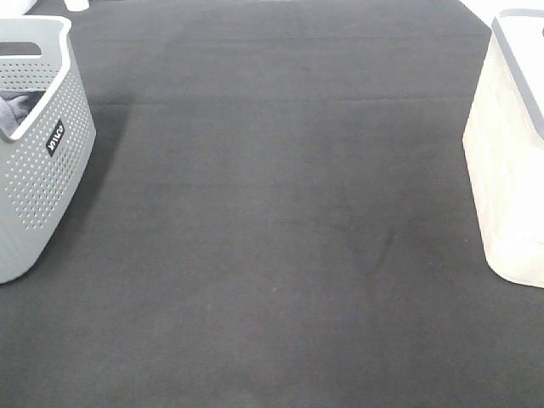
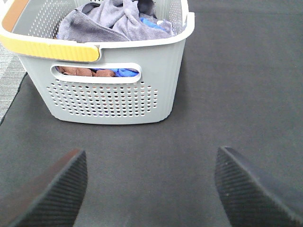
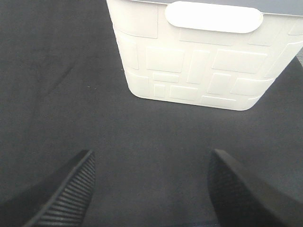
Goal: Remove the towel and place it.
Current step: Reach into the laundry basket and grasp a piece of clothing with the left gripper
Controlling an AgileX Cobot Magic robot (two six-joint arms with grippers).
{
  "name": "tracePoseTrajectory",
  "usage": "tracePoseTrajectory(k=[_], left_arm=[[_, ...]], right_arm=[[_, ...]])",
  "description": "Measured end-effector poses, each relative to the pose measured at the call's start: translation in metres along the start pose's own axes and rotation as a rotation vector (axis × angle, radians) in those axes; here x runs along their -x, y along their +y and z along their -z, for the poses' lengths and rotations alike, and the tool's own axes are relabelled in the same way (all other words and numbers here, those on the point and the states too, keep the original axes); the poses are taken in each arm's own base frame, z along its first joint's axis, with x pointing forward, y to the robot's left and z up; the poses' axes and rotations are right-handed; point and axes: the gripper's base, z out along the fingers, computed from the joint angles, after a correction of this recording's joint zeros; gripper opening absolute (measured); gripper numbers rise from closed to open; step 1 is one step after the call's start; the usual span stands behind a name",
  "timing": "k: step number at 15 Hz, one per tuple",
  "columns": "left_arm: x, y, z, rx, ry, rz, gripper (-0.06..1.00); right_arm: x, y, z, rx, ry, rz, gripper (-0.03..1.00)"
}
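Observation:
The grey-lavender towel [image 2: 113,21] lies crumpled on top of other cloths inside a grey perforated basket [image 2: 109,97]. In the exterior high view the basket [image 1: 38,170] stands at the left edge and a bit of the towel [image 1: 15,115] shows inside it. My left gripper [image 2: 150,189] is open and empty, high over the black mat, a short way from the basket's handle side. My right gripper [image 3: 150,189] is open and empty over the mat, facing a white bin [image 3: 208,56]. Neither gripper shows in the exterior high view.
A bright blue cloth [image 2: 151,22] and a brown cloth [image 2: 75,72] lie under the towel in the basket. The basket rim has a yellow handle [image 2: 47,47]. The white bin [image 1: 510,161] stands at the right edge. A black mat [image 1: 280,221] covers the table.

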Motion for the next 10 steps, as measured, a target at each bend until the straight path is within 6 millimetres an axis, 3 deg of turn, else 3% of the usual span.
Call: tracePoseTrajectory(k=[10], left_arm=[[0.0000, 0.0000, 0.0000, 0.000, 0.000, 0.000, 0.69]], right_arm=[[0.0000, 0.0000, 0.0000, 0.000, 0.000, 0.000, 0.62]])
